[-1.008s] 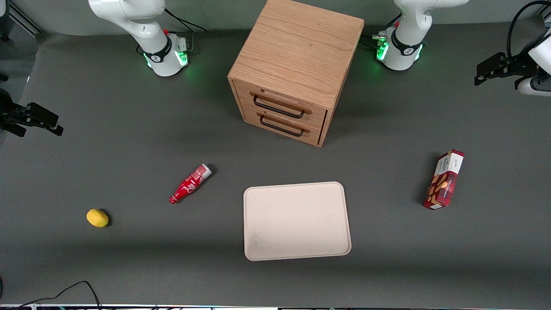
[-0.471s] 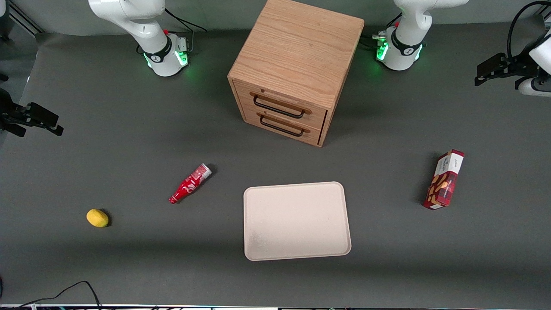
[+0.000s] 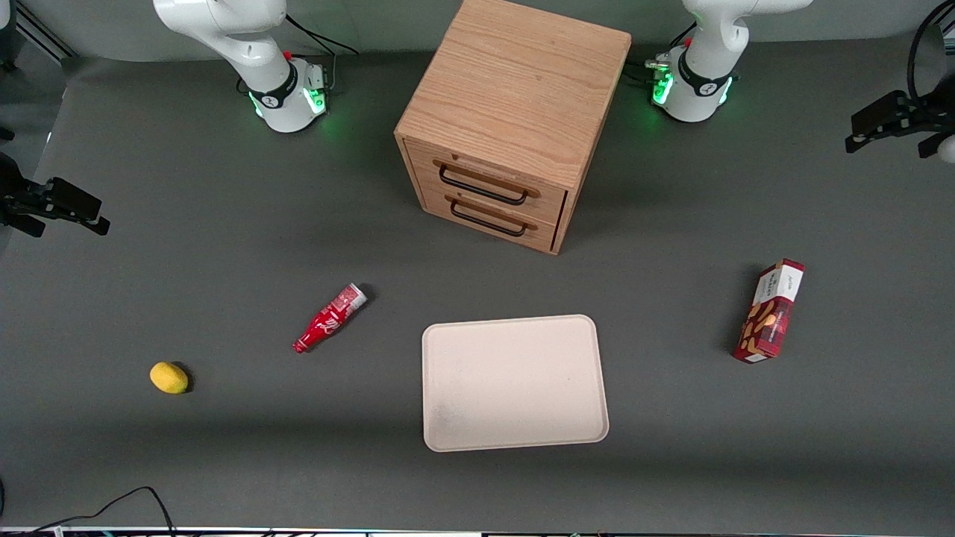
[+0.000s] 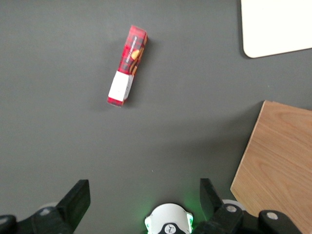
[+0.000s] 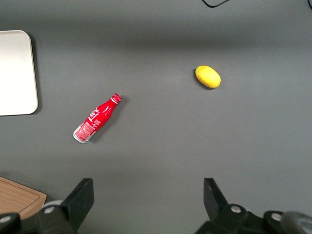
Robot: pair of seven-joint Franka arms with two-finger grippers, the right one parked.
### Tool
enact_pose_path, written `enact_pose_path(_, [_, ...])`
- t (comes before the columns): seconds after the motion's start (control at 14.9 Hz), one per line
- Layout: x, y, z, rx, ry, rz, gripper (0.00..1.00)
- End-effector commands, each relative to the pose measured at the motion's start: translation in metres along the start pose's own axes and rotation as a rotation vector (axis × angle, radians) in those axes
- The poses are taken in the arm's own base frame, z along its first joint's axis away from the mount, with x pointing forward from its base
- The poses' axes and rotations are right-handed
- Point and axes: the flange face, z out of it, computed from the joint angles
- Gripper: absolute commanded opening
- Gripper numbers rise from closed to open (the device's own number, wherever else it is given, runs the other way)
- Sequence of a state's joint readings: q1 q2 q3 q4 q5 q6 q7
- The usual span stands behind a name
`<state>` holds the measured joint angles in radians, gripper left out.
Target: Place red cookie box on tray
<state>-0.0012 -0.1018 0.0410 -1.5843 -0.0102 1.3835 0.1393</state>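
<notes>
The red cookie box (image 3: pixel 769 311) lies flat on the grey table toward the working arm's end, its white end panel pointing away from the front camera. It also shows in the left wrist view (image 4: pixel 127 65). The cream tray (image 3: pixel 515 382) lies empty mid-table, nearer the front camera than the cabinet; a corner of it shows in the left wrist view (image 4: pixel 278 24). My left gripper (image 3: pixel 884 123) hangs high over the table's working-arm end, farther from the front camera than the box. It is open and empty (image 4: pixel 144 200), well apart from the box.
A wooden two-drawer cabinet (image 3: pixel 515 112) stands mid-table, with both drawers shut. A small red bottle (image 3: pixel 330 318) and a yellow lemon (image 3: pixel 168 377) lie toward the parked arm's end. A black cable (image 3: pixel 127 500) lies at the front edge.
My left gripper has shifted sideways toward the working arm's end of the table, partly leaving the front view. The box, the tray and the other objects have not moved.
</notes>
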Motion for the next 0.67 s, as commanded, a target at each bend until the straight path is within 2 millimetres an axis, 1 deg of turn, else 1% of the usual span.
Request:
enact_pose_path(0.0, [0.025, -0.029, -0.002, 0.009, -0.008, 0.08, 1.0])
enact_pose_path(0.07, [0.032, -0.042, 0.008, 0.005, -0.023, 0.123, 1.0])
enact_pose_path(0.13, [0.042, -0.055, 0.024, 0.0, -0.043, 0.173, 1.0])
enact_pose_path(0.2, [0.055, -0.067, 0.046, -0.01, -0.07, 0.225, 1.0])
enact_pose_path(0.34, [0.083, -0.084, 0.097, -0.027, -0.11, 0.315, 1.0])
enact_pose_path(0.4, [0.092, -0.091, 0.124, -0.036, -0.118, 0.33, 1.0])
enact_pose_path(0.47, [0.098, -0.092, 0.149, -0.035, -0.113, 0.345, 1.0])
enact_pose_path(0.61, [0.101, -0.094, 0.202, -0.026, -0.088, 0.347, 1.0])
